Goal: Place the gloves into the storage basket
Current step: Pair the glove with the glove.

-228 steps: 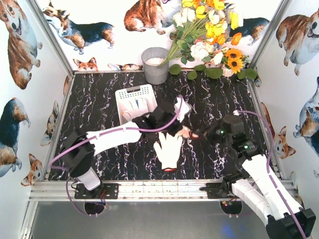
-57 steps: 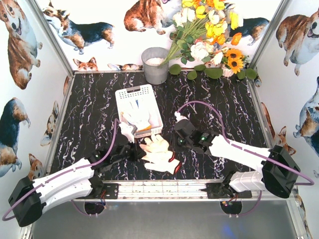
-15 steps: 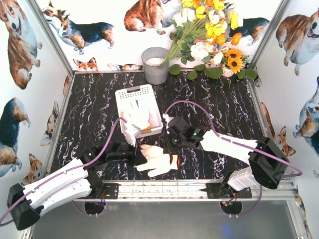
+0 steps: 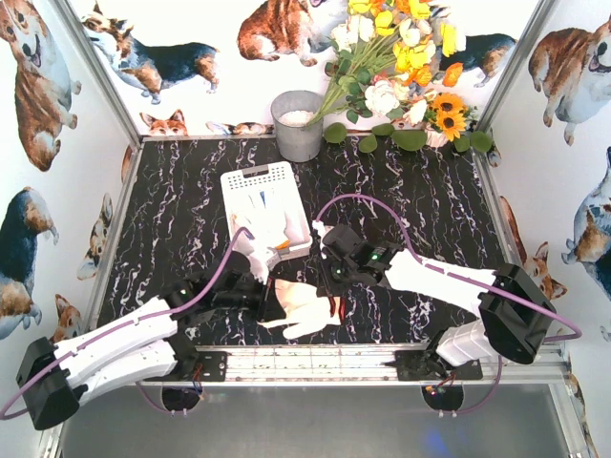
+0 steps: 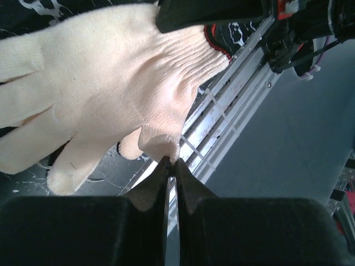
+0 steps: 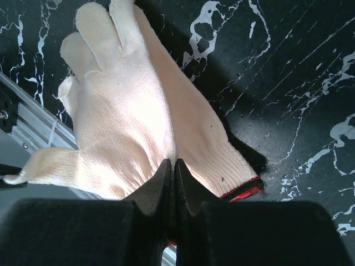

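Left gripper point(image 5: 171, 162): fingers pressed together with no gap, pinching the tip of the glove's thumb. In the top view it sits at lower centre, on the glove's left end.

Right gripper point(image 6: 173, 163): fingers shut tight on the glove's cloth, close to the cuff. In the top view it is at centre frame, on the glove's right end.

Glove: cream knit with red trim on the cuff. It is at lower centre of the top view, spread between the two grippers. The fingers point to the lower left and the cuff is to the right. In the right wrist view the thumb reaches over the rail. Whether any part rests on the table I cannot tell.

Basket point(image 4: 246, 181): white, with perforated walls, just up and left of centre in the top view. It is near the held glove but apart from it.

Gloves point(image 4: 263, 221): white ones lie inside the basket. The left gripper's white part is over its near left corner, and a bit of orange shows at the near edge.

Table point(image 4: 191, 219): black with white veining.

Rail point(image 4: 315, 355): a silver bar along the bottom of the table, just below the held glove.

Bucket point(image 4: 298, 126): grey metal, upright at top centre.

Flowers point(image 4: 401, 57): yellow, white and orange, at the upper right beside the bucket.
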Controlling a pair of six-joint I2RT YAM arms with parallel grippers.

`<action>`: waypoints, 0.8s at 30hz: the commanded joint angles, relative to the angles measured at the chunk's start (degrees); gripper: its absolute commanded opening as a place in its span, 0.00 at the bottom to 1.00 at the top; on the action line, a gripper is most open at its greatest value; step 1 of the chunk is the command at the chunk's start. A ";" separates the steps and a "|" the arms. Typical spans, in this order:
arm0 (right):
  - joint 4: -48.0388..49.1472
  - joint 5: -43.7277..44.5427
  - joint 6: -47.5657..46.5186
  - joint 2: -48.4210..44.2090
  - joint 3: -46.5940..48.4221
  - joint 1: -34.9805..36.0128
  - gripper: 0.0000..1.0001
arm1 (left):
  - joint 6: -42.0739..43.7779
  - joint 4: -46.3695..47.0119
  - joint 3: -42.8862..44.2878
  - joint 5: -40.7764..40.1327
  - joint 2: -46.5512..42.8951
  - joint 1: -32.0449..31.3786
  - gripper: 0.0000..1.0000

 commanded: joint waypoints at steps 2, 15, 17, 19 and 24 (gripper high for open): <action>0.32 1.81 -1.27 -2.27 0.30 -0.20 0.00 | -2.55 6.78 -2.33 0.69 3.84 -3.80 0.00; 0.35 3.33 -0.81 -2.68 -1.04 -0.10 0.00 | -5.93 12.93 -3.61 -10.33 13.60 -11.40 0.02; 0.04 3.83 -1.06 -2.73 -1.31 -0.16 0.00 | -6.25 14.08 -3.82 -9.55 14.34 -11.44 0.08; -0.23 4.04 -1.33 -2.44 -1.50 -0.16 0.00 | -6.48 14.45 -3.90 -8.85 15.25 -11.41 0.17; -0.75 4.10 -1.37 -1.83 -1.90 -0.11 0.00 | -6.23 10.94 -2.45 -11.93 13.45 -11.45 0.32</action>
